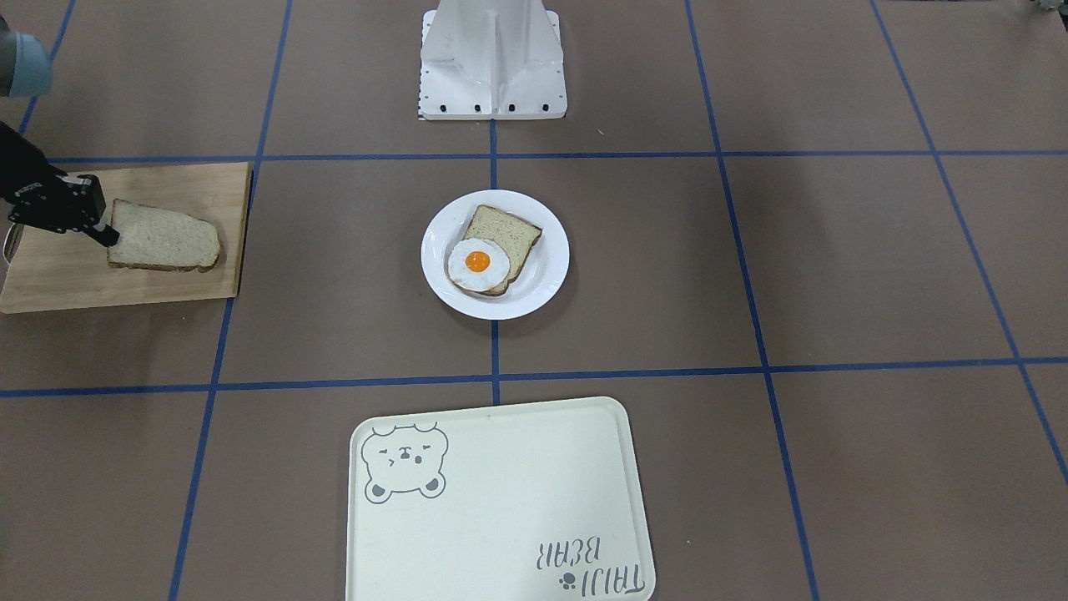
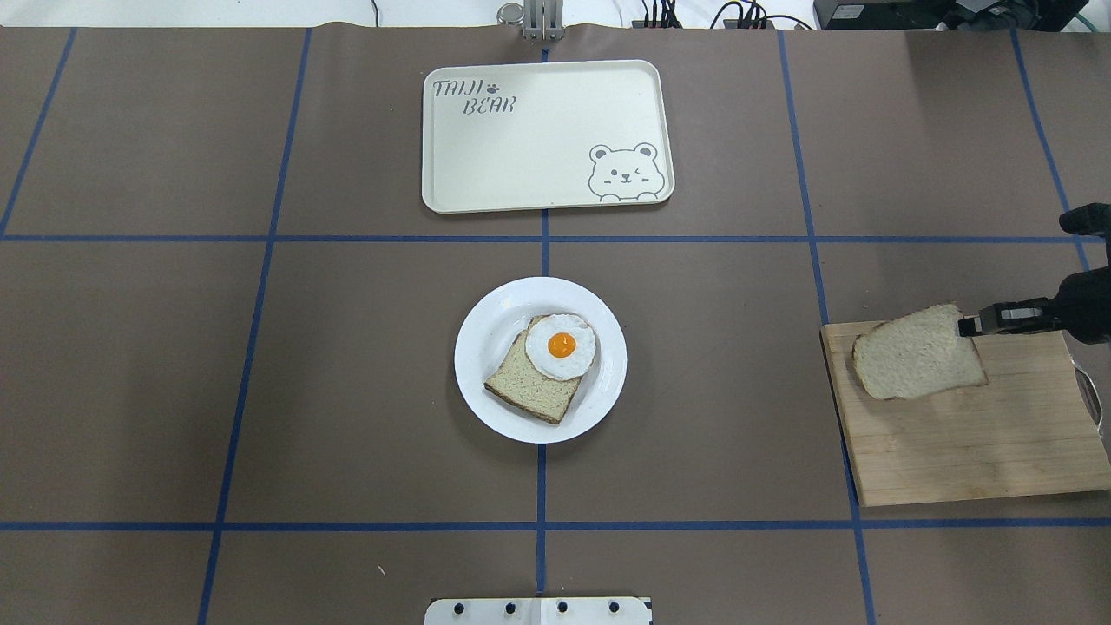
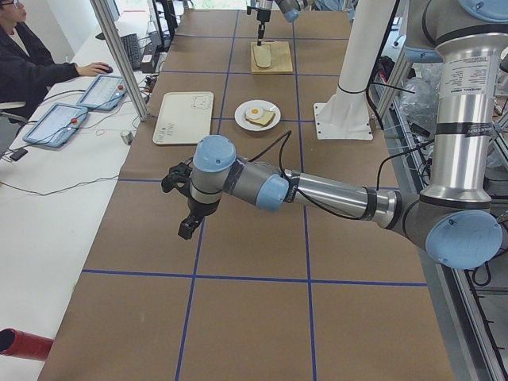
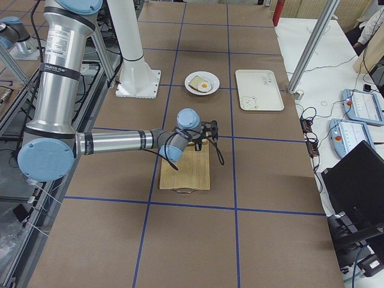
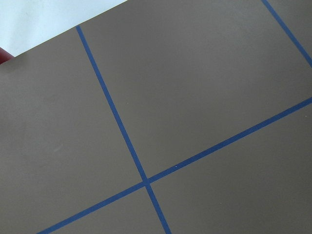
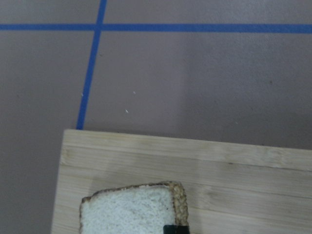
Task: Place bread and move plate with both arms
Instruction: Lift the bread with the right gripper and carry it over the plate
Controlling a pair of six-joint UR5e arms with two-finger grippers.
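**My right claw (image 2: pixel 965 327) grips the bread (image 2: pixel 911 354) by one edge over a wooden cutting board (image 2: pixel 972 443).**

The pale slice hangs over the board's far corner on the plate's side; it is clear of the wood. The white plate (image 2: pixel 486 325), well apart at the table's middle, carries a tanner slice (image 2: pixel 529 391) topped with a fried egg (image 2: pixel 562 345). Beyond it lies a cream tray (image 2: pixel 538 156) printed "TAIJI BEAR" with a bear drawing. Blue tape grids the brown table covering (image 2: pixel 347 391). My left claw (image 3: pixel 186 208) hangs above the table's other end; I cannot tell whether its fingers are apart or together. An operator (image 3: pixel 24 55) sits at a side desk.
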